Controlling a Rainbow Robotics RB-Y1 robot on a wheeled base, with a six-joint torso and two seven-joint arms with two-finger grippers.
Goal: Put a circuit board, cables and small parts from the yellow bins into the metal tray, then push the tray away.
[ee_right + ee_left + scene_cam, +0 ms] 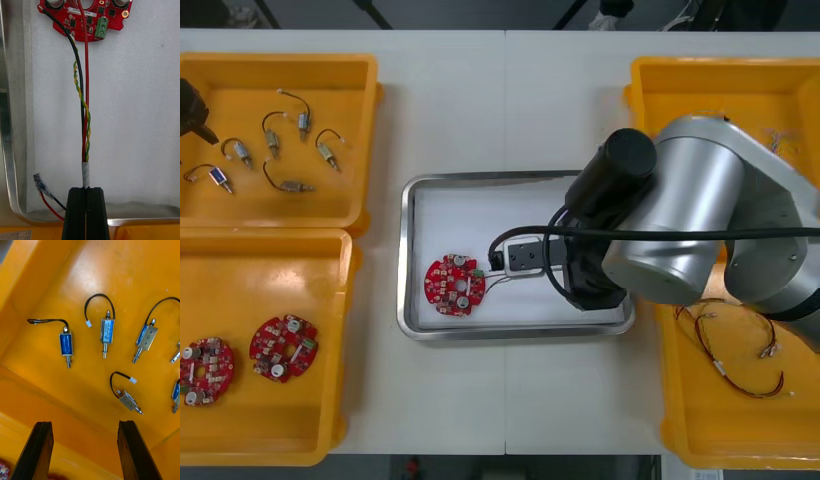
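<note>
Nearest the robot, the near-left yellow bin point(330, 410) holds two round red spare boards point(283, 348), and the near-right yellow bin point(700, 430) holds loose red and yellow cables point(736, 352). Between the bins lies the metal tray point(408, 250), white inside, with one red circuit board point(455, 286) flat in its near-left part. The right arm point(700, 210) reaches over the tray from its right side. The right gripper point(86, 188) has its fingers point(77, 213) clenched on the white-sleeved end of a cable point(87, 127), a bundle of red, black and twisted yellow-green wires. The cable lies straight on the tray floor, its long axis in line with the fingers and along the tray's length; the sleeved end points to the gripper and the free wire ends run onto the board's edge. A short red and black lead with a pale connector point(40, 184) lies just beside the fingers, near a rounded corner of the tray's rim. Farther off, the left gripper point(84, 423) hovers over the far-left yellow bin point(345, 75) at its left edge, fingers point(39, 450) spread with nothing between them. On that bin's floor lie small metal parts point(107, 332), each with a thin black lead, well apart from one another.
</note>
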